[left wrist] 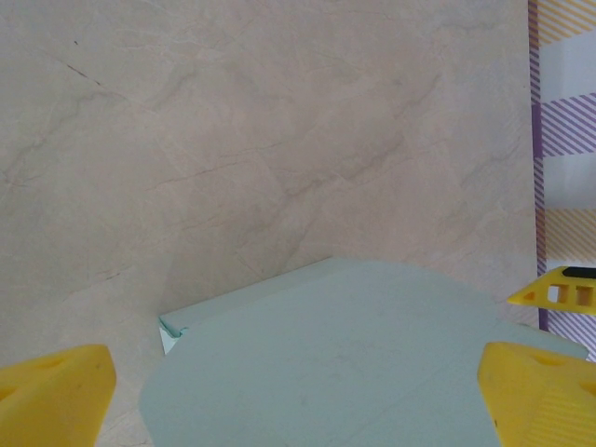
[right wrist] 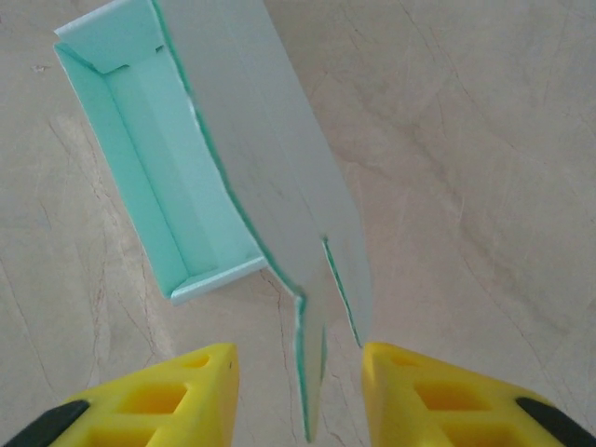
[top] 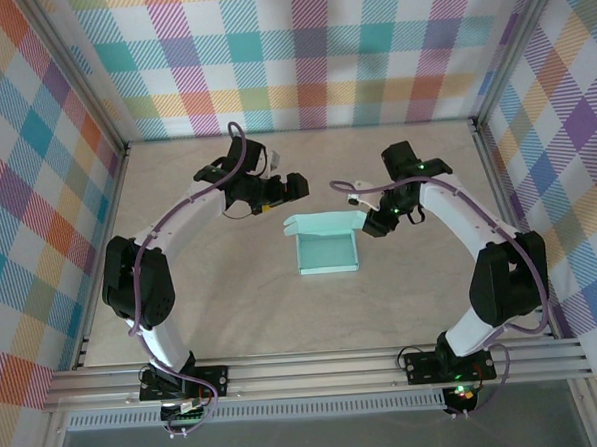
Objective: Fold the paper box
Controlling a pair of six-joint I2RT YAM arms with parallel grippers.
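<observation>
Count: one paper box point(top: 327, 254), centre frame | left gripper point(left wrist: 298, 396) fully open, empty | right gripper point(right wrist: 298, 377) half-open, astride flap point(right wrist: 270, 158), unclamped

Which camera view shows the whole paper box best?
The top view: the whole paper box is visible there, an open tray with a flap at its far side. The left wrist view gives a close look at the pale flap; the right wrist view gives the tray's inside and the flap, partly cropped.
</observation>
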